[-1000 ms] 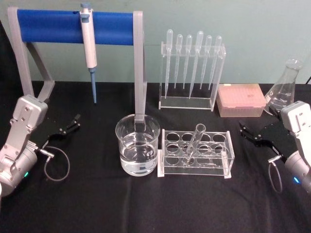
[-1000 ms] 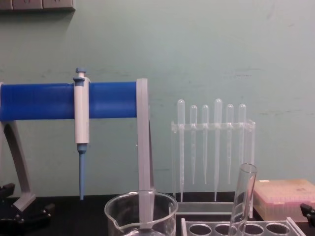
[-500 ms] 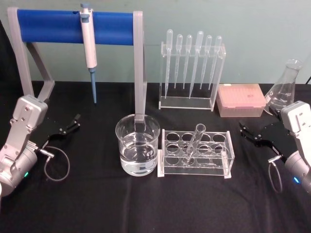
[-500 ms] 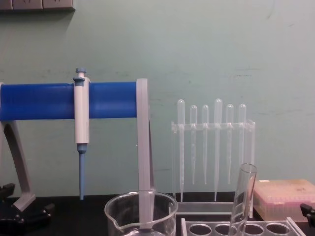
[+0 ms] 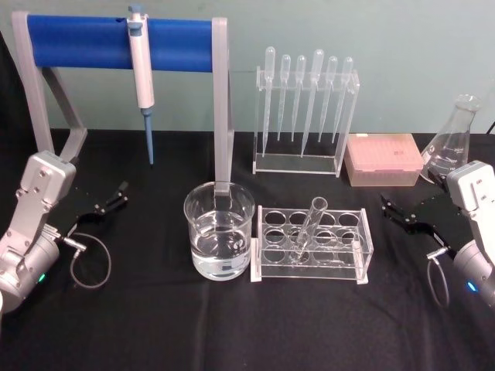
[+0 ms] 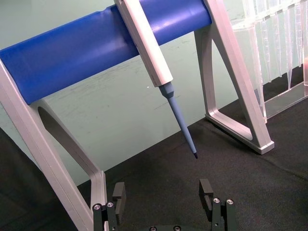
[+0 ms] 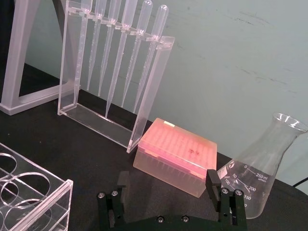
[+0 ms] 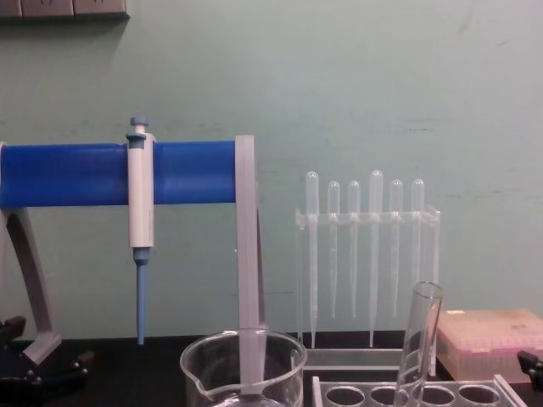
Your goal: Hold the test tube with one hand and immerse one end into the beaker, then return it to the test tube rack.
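1. While both arms sit at the outer sides of the bench [image 5: 232,325], which is covered in matt black cloth, we find the left claw [image 5: 118,195] low over the cloth and well apart from the beaker [image 5: 220,259]. Its two flat black fingers are spread wide in the left wrist view [image 6: 162,192], with nothing between them.
2. We read the right claw [image 5: 390,209] the same way: its fingers are parted and empty. It lies to the right of the rack [image 5: 365,249], near a conical glass flask [image 5: 452,143].
3. We locate the test tube [image 5: 309,228], a long clear glass cylinder with a rimmed mouth, in a hole near the rack's middle. It is tilted, with its mouth leaning away and to the right. No claw touches it.
4. In the chest view the test tube [image 8: 420,339] rises above the rack's top plate, its rim catching the light.
5. We note that the rack is clear acrylic, box-shaped, with rows of round holes.
6. The beaker is a wide, clear glass cylinder holding colourless liquid to about half its height. It stands just beside the rack's left end.
7. Behind these we see a white-and-blue pipettor [image 5: 141,69] hanging from a smooth blue bar [image 5: 85,35], translucent bulb-topped pipettes [image 5: 305,85] in an acrylic stand, and a pink tip box [image 5: 384,160].
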You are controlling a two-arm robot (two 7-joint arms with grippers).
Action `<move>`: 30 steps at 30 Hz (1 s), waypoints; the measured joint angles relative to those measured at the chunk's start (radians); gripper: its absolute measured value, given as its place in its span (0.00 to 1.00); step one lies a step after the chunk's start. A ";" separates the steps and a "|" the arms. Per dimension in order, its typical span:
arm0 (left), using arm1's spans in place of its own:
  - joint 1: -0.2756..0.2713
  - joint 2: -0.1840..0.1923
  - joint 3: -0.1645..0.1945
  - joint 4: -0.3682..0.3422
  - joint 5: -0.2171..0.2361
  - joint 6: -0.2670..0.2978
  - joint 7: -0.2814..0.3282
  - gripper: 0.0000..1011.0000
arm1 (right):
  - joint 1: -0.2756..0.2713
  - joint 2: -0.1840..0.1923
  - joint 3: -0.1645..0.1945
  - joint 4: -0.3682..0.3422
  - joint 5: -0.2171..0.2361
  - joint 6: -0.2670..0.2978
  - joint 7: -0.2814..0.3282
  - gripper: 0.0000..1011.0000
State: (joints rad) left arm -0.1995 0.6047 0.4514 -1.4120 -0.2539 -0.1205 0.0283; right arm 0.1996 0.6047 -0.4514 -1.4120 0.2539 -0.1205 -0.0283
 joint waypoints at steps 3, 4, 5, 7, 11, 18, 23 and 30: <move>0.000 0.000 0.000 0.000 0.000 0.000 0.000 0.99 | 0.000 0.000 0.000 0.000 0.000 0.000 0.000 0.99; 0.000 0.000 0.000 0.000 0.000 0.000 0.000 0.99 | 0.000 0.000 0.000 0.000 0.000 0.000 0.000 0.99; 0.000 0.000 0.000 0.000 0.000 0.000 0.000 0.99 | 0.000 0.000 0.000 0.000 0.000 0.000 0.000 0.99; 0.000 0.000 0.000 0.000 0.000 0.000 0.000 0.99 | 0.000 0.000 0.000 0.000 0.000 0.000 0.000 0.99; 0.000 0.000 0.000 0.000 0.000 0.000 0.000 0.99 | 0.000 0.000 0.000 0.000 0.000 0.000 0.000 0.99; 0.000 0.000 0.000 0.000 0.000 0.000 0.000 0.99 | 0.000 0.000 0.000 0.000 0.000 0.000 0.000 0.99; 0.000 0.000 0.000 0.000 0.000 0.000 0.000 0.99 | 0.000 0.000 0.000 0.000 0.000 0.000 0.000 0.99; 0.000 0.000 0.000 0.000 0.000 0.000 0.000 0.99 | 0.000 -0.006 0.024 -0.001 0.018 -0.002 0.014 0.99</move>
State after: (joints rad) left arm -0.1995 0.6047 0.4514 -1.4120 -0.2539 -0.1205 0.0283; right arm 0.1991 0.5986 -0.4273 -1.4128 0.2715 -0.1226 -0.0142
